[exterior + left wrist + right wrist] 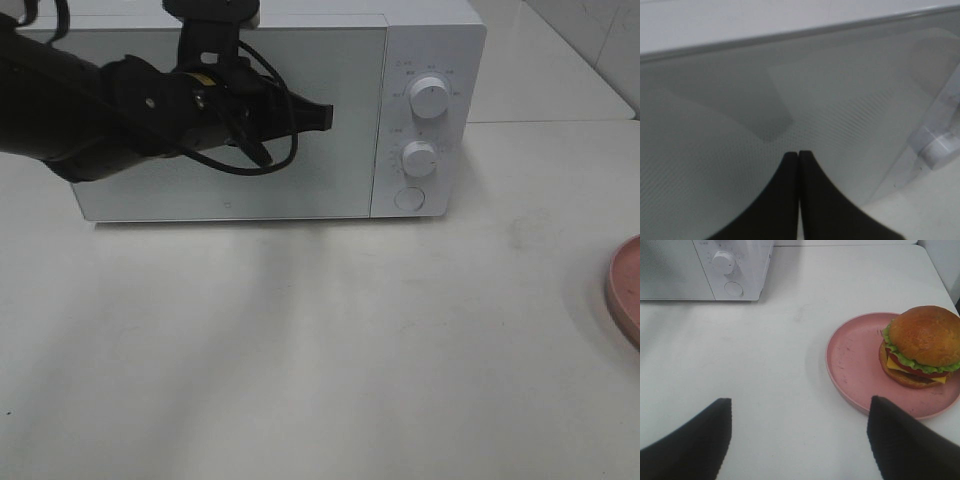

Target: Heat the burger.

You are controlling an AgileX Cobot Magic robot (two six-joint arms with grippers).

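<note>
Right wrist: glossy domed burger point(922, 345), round pink plate point(855, 365).

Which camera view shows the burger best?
The right wrist view: the burger is whole and sharp there, sitting on the pink plate. The exterior high view shows only the plate's edge, no burger. The left wrist view shows the microwave up close, no burger.

Left arm point(90, 115): black housing, looped black cables point(255, 150), small yellow label; tapered black fingers point(815, 205).
</note>
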